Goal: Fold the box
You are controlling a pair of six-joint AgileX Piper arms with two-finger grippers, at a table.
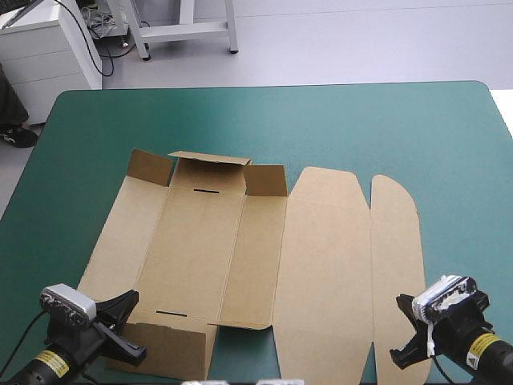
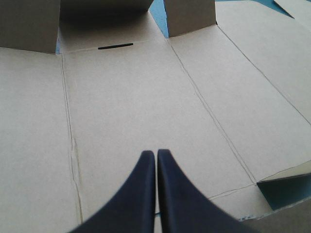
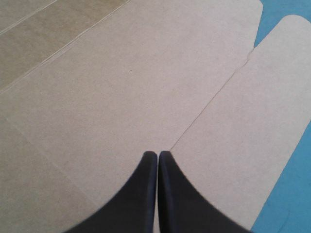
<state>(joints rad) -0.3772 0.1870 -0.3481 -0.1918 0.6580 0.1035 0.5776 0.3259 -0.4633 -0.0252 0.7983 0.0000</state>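
One table (image 1: 449, 144) with a teal-green cover fills most of what we see from above. The brown box (image 1: 240, 257) lies on it as a cut sheet, opened out almost flat, around the middle of the table and reaching toward its near edge.

We count five long panels side by side, parted by creases that run from near to far. The widest is the lid panel (image 1: 325, 265), right of the middle, with rounded far corners. On its right lies a narrower strip (image 1: 397, 257) with a rounded far end, and a notch of cover shows between their far ends. The three panels on the left each carry a far flap (image 1: 210, 163), and these three stand raised from the sheet. A near flap (image 1: 172, 349) shows at the table's near edge; we cannot tell its tilt.

The left gripper (image 1: 138, 325) hangs over the box's near left corner, just beside that near flap. Its black fingers are pressed together in one point with nothing between them, aimed along the middle of the three left panels. The right gripper (image 1: 398, 330) hangs over the near end of the strip, likewise clenched on nothing, its tips above the crease between lid panel and strip. Neither touches the board.

Smallest are two dark slots, a far slot (image 1: 207, 192) below the middle raised flap and a near slot (image 1: 171, 313) by the left gripper.
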